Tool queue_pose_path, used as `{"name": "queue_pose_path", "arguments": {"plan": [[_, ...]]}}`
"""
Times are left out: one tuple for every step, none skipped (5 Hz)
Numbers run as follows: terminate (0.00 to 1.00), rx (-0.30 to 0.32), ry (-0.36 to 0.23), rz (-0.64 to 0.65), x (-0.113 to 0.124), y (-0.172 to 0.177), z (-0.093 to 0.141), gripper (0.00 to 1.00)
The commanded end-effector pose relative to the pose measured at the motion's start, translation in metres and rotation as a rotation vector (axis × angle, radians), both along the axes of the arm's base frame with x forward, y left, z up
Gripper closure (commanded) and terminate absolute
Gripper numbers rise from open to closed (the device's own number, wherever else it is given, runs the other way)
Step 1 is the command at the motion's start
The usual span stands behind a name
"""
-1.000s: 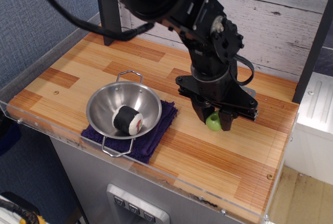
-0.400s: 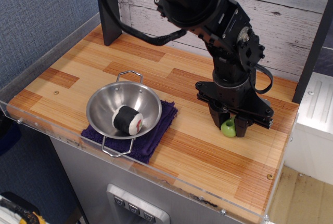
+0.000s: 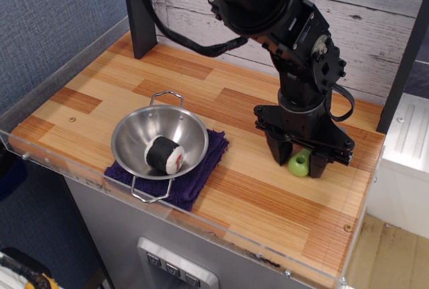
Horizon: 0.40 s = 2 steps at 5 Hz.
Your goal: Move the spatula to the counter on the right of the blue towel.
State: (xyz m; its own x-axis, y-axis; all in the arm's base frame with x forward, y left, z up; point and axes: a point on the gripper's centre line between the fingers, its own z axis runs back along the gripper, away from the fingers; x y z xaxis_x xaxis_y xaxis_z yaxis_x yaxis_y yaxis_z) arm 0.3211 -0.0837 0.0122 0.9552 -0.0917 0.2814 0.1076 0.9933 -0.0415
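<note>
Hanging low over the counter at about 3 o'clock from the blue towel, the gripper has its jaws spread a bit wider than the lime-green handle of the spatula, which sits between them right on the wood. Blade's hidden under the arm. Steel bowl with a black roll inside sits on the towel, well apart from all that.

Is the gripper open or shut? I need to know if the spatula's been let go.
Open: the gripper fingers stand apart either side of the spatula, which lies on the counter.
</note>
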Motion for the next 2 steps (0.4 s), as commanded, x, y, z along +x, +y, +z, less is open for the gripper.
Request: {"name": "queue_pose_path", "arguments": {"plan": [[0.00, -0.015, -0.049, 0.031, -0.0136, 0.0059, 0.0216, 0.00], [0.00, -0.009, -0.061, 0.047, -0.0159, 0.0120, 0.0297, 0.00]]}}
